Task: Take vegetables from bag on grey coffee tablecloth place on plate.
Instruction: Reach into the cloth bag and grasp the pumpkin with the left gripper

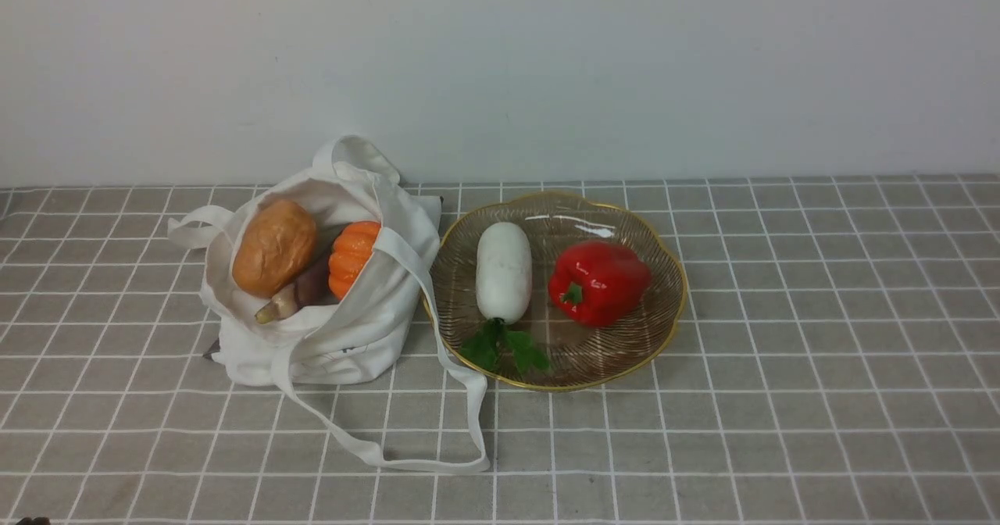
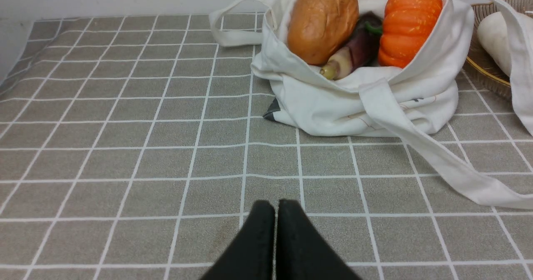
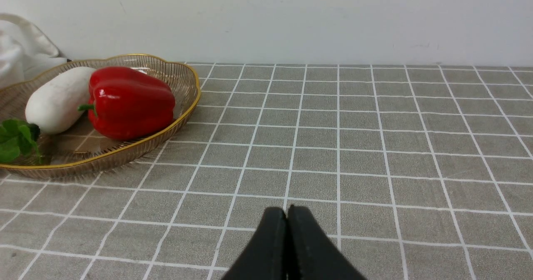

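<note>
Left tool (image 2: 275,205) and right tool (image 3: 287,211) sat closed, empty; fetching the pumpkin (image 1: 353,258) from the bag (image 1: 344,345) at the plate's (image 1: 617,353) nine o'clock likely needed the left opened.

a glossy red bell pepper (image 1: 598,283) lay just right of a smooth white radish (image 1: 504,272), whose green leaves (image 1: 505,348) pointed toward the camera. well to their left, a rough brown oval potato (image 1: 274,248) rested against a slim purple root (image 1: 303,288) with a pale tip. a white wall (image 1: 500,64) stood behind.
</note>
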